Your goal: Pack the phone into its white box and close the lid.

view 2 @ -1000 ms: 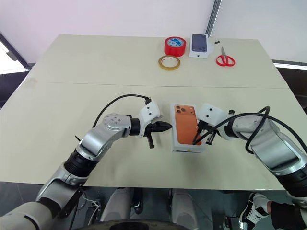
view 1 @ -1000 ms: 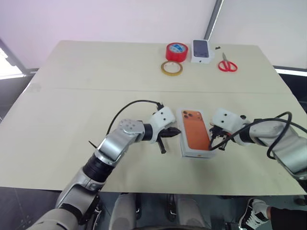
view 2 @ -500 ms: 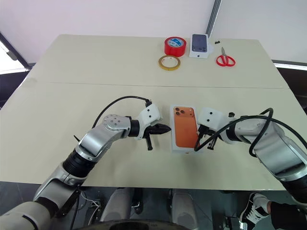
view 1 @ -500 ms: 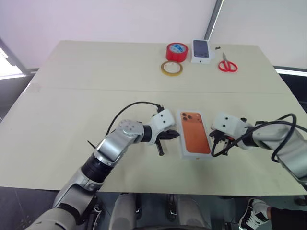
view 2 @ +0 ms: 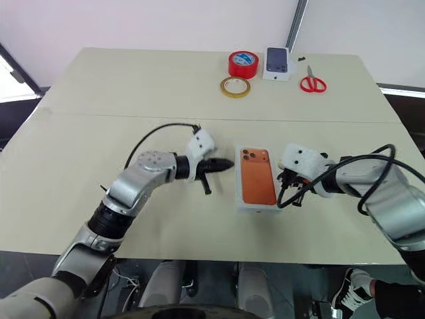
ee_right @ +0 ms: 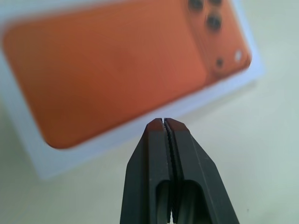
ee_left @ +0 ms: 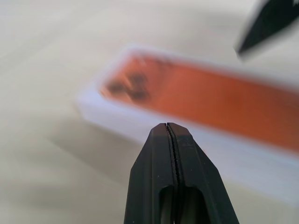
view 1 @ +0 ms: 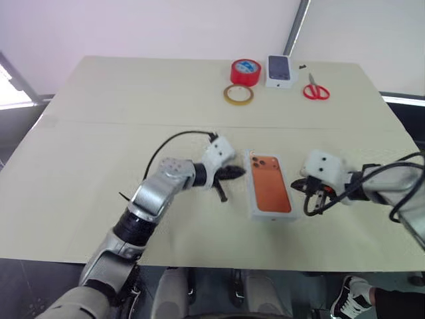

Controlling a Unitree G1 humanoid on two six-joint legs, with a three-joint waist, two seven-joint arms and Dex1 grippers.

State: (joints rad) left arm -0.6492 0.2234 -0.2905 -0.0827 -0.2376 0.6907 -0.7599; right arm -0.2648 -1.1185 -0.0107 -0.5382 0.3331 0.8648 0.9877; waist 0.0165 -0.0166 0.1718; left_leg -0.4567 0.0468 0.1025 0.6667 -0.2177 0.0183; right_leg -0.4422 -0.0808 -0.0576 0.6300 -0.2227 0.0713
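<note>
The lid (view 1: 269, 193), white with an orange phone printed on its outer face, lies flat on the table and covers the white box beneath it. The phone is hidden. My left gripper (view 1: 240, 172) is shut and hovers just off the lid's left edge near the printed lenses, pointing at it; the left wrist view shows its closed tips (ee_left: 168, 126) before the lid (ee_left: 210, 98). My right gripper (view 2: 289, 194) is shut too, holds nothing, and hangs a little off the lid's right edge, tips (ee_right: 163, 121) above the lid's rim (ee_right: 117, 65).
At the table's far side lie a red tape roll (view 1: 245, 71), a thin yellowish tape ring (view 1: 238, 94), a small white box printed with a dark phone (view 1: 279, 70) and red scissors (view 1: 315, 89). The table's front edge (view 1: 212, 266) runs close below the lid.
Both grippers have lifted a little. The right one has drawn back to the right, off the lid's edge; the left one has risen beside the left edge. The lid has sunk a little further onto the box.
</note>
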